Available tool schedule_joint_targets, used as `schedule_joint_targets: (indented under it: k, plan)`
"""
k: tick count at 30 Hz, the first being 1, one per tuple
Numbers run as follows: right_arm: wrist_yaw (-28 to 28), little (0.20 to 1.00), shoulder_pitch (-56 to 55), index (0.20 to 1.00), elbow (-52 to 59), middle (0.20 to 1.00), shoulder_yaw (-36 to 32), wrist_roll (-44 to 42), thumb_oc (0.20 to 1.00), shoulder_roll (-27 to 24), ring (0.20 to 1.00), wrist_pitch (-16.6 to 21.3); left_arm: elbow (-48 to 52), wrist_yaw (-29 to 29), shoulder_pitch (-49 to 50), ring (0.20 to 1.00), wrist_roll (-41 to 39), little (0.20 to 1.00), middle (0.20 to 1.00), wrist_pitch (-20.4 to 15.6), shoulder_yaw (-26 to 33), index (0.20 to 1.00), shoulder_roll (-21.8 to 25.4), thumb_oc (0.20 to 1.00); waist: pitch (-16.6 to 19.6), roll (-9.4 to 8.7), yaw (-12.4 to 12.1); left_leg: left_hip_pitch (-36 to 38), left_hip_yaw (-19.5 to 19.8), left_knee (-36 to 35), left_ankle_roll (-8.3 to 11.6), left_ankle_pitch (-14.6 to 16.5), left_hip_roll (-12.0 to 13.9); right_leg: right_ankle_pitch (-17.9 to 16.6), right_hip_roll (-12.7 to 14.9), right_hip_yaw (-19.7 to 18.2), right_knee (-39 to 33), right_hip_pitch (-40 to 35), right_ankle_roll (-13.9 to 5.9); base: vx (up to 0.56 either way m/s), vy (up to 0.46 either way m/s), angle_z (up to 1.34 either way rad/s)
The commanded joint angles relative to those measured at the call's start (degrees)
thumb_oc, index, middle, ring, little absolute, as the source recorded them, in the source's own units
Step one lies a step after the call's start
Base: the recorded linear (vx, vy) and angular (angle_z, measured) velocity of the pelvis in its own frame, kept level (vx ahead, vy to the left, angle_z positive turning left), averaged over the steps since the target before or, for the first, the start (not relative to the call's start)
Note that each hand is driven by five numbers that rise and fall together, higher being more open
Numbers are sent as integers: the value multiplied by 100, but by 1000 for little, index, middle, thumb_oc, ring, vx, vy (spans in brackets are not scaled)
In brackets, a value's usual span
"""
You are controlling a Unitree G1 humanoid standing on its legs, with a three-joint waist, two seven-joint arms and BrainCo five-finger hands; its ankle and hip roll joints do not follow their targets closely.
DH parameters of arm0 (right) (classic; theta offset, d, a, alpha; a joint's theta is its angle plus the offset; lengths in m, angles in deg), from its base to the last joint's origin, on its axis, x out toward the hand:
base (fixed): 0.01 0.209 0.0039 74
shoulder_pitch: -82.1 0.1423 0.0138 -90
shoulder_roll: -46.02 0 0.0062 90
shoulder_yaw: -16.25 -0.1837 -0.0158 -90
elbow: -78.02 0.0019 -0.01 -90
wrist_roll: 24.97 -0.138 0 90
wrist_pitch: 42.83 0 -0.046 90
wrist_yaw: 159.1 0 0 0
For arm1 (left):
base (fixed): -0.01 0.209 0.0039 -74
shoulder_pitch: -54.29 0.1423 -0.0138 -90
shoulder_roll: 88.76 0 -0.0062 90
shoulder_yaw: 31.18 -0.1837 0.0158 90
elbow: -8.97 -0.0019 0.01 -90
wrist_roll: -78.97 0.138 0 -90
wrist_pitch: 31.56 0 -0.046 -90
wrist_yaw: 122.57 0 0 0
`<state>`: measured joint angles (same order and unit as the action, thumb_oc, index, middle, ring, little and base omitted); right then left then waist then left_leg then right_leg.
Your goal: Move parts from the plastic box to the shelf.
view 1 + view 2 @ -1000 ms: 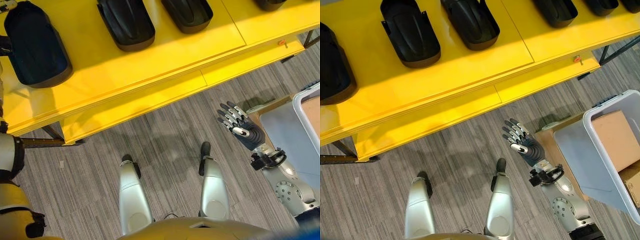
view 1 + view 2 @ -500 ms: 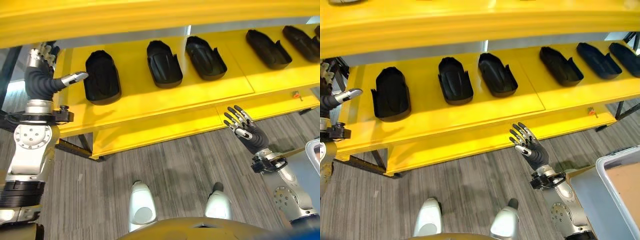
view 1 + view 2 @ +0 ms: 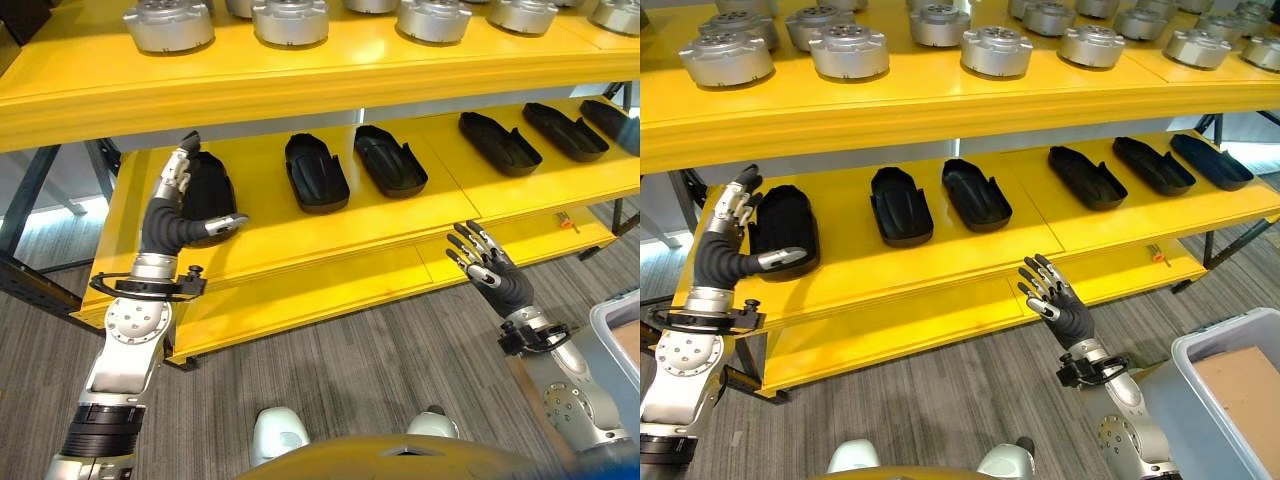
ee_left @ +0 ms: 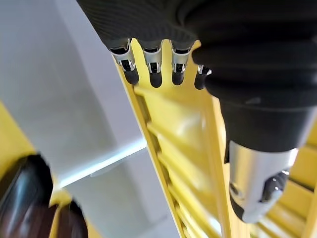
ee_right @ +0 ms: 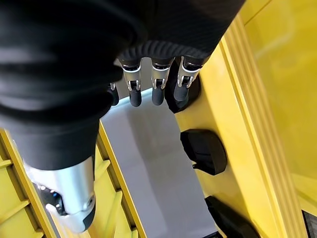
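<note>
Black moulded parts are seen lined up along the yellow shelf, silver round parts ranged on the tier above at twelve o'clock, and the plastic box is found down at four o'clock with a brown cardboard piece inside. The left hand is raised at nine o'clock, fingers straight, thumb stretched over the end part, nothing gripped. The right hand is held up at five o'clock, fingers spread, empty.
</note>
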<state>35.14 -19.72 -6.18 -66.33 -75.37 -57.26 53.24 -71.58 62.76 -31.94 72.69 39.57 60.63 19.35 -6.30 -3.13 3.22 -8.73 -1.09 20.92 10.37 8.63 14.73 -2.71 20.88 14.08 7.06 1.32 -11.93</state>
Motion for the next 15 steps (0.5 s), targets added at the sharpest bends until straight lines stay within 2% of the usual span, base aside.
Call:
schedule_joint_targets:
  k: [1,4,15]
  plan:
    - [-74,1000,236,1000,603,1000,-289,22,1000,32,1000,349,-107,226,-185,1000,1220,1000,1000,-25,-79,1000,130,1000,-206,45,8,200,-450,-409,-517,-382,-227,676,48,-67,859,19,202,-4,-16,-8]
    - [-138,1000,220,1000,567,1000,-404,68,1000,69,1000,374,-354,110,53,1000,1979,1000,1000,77,-181,1000,218,1000,-265,19,-8,162,-450,-371,-526,-371,-214,693,23,-107,895,68,200,-10,-9,-4]
    - [-185,1000,108,1000,563,1000,-511,68,1000,107,1000,357,-1121,58,725,1000,2459,1000,1000,257,-142,1000,144,1000,-313,-16,-77,29,-403,-305,-533,-371,-204,697,-12,-110,939,140,219,0,0,0]
